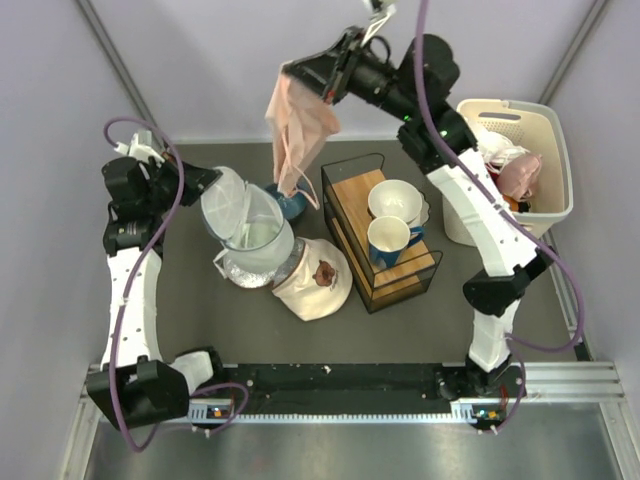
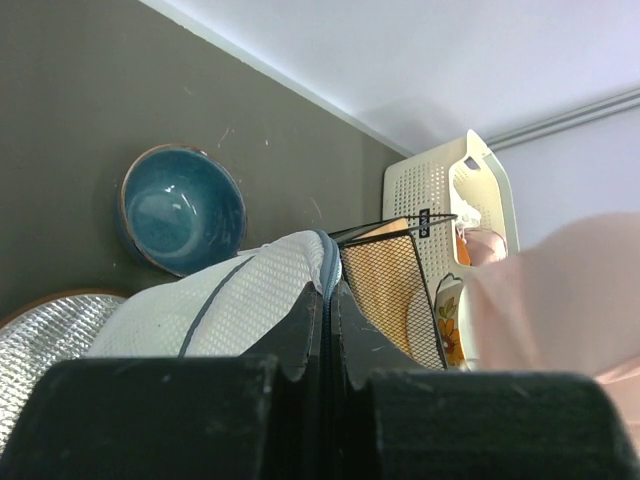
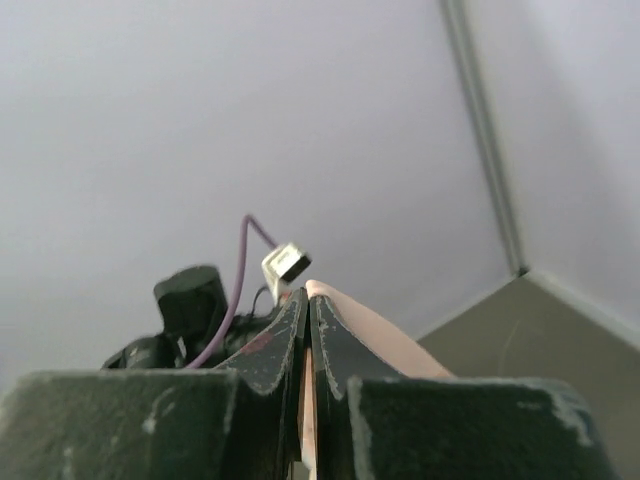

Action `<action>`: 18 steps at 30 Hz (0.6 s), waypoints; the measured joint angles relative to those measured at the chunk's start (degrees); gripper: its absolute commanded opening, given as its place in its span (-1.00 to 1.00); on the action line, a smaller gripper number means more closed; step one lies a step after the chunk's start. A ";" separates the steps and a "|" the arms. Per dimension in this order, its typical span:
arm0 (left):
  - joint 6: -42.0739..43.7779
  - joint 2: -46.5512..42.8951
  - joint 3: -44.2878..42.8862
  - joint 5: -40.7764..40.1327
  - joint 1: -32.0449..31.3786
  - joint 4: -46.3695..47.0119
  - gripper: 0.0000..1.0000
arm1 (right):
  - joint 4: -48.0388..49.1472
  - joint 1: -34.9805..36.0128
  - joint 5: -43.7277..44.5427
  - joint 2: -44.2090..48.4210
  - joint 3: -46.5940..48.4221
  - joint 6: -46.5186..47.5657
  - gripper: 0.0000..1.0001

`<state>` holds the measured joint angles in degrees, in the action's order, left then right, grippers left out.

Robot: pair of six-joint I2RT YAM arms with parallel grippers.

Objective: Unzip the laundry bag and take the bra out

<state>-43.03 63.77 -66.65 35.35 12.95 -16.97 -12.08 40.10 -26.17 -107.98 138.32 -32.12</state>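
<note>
My right gripper (image 1: pixel 303 72) is raised high over the back of the table and is shut on the pale peach-pink bra (image 1: pixel 300 125). The bra hangs free below it, above the table; in the right wrist view its fabric (image 3: pixel 370 338) sits pinched between the jaws (image 3: pixel 308 298). The white mesh laundry bag (image 1: pixel 245 228) stands left of centre with its circular flap open. My left gripper (image 1: pixel 210 180) is shut on the bag's zippered edge (image 2: pixel 330 268), with the mesh (image 2: pixel 225 305) to its right.
A blue bowl (image 1: pixel 291 202) sits behind the bag. A cream cloth with a brown mark (image 1: pixel 318 280) lies in front of it. A black wire rack (image 1: pixel 385 240) holds two cups. A beige slotted basket (image 1: pixel 530 135) with clothes stands at the back right.
</note>
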 measured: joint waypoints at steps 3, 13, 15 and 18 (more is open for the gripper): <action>-0.61 1.42 0.00 -0.55 -1.16 0.11 -1.00 | 0.22 -4.02 2.05 0.37 1.33 -0.24 -1.00; -0.15 2.01 0.48 -1.66 -1.70 0.44 -1.00 | 1.75 -20.35 5.51 3.21 -2.29 -5.70 -1.00; 1.14 2.01 0.48 -2.27 -1.70 -0.31 -1.00 | 2.32 -22.99 6.45 5.42 -6.21 -6.14 -1.00; 3.08 1.99 0.42 -3.34 -1.70 -1.81 -1.00 | 2.86 -26.71 7.32 8.70 -11.61 -6.64 -1.00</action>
<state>-39.94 65.76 -66.24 32.01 11.25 -18.79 -9.21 13.39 -18.85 -99.29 126.72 -38.76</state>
